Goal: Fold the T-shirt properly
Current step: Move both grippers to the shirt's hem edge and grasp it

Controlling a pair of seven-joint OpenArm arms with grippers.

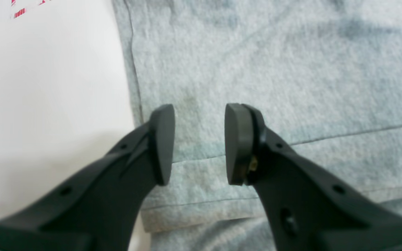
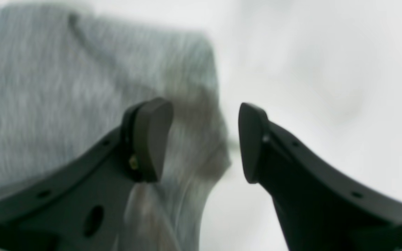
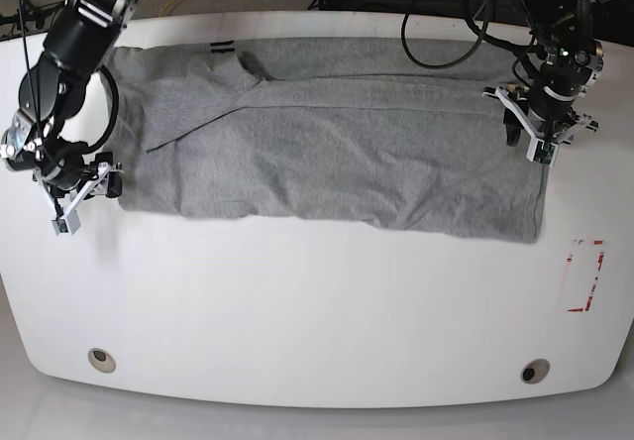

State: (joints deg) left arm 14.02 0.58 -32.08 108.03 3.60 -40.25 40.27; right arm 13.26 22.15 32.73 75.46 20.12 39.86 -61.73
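Presently listed: one T-shirt (image 3: 327, 153), heather grey, spread as a wide band across the upper half of the white surface (image 3: 317, 311) in the base view. Soft, light, limp cloth; likely to sag and drag, so best taken at corners and hems. Left gripper (image 1: 199, 144) over the hemmed corner at frame right, jaws parted, holding nothing. Right gripper (image 2: 204, 141) at the cloth's left edge, jaws parted, likewise empty.
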